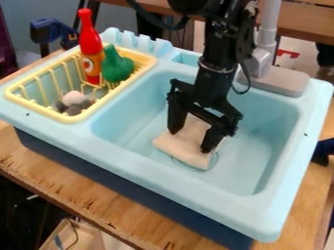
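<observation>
Cloth (184, 150), one piece, lies in one sink (258, 158) beneath one gripper (190, 140).

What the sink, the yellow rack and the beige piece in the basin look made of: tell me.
Sink: probably molded plastic, satin, with rounded edges. Yellow rack: likely plastic, low sheen, smooth evenly coloured bars. Beige piece: apparently cloth, matte and soft-edged, though foam is possible.
</observation>
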You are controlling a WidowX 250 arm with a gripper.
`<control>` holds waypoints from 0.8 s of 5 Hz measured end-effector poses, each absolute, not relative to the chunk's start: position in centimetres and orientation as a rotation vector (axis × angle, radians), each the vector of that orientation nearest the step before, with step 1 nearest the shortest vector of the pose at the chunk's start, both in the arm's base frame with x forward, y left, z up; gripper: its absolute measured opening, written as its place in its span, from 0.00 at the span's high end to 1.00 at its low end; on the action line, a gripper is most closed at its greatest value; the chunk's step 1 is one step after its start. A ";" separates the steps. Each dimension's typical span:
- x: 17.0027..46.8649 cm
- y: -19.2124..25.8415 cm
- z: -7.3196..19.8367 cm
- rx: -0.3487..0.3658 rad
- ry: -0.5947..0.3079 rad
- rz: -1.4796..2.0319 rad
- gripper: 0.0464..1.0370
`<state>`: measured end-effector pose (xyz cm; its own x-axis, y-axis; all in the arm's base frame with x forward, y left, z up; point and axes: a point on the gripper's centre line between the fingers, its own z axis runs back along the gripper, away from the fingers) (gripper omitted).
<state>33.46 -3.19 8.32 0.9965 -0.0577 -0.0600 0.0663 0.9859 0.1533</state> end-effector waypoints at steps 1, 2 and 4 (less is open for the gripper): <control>34.9 -3.3 8.9 0.149 -0.014 -0.053 0.04; 35.0 -3.3 8.9 0.147 -0.023 -0.052 0.04; 33.7 -2.7 13.7 0.027 -0.159 -0.040 0.04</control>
<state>33.70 -2.74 13.75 0.9865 -0.0418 0.1581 0.0375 0.9988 0.0301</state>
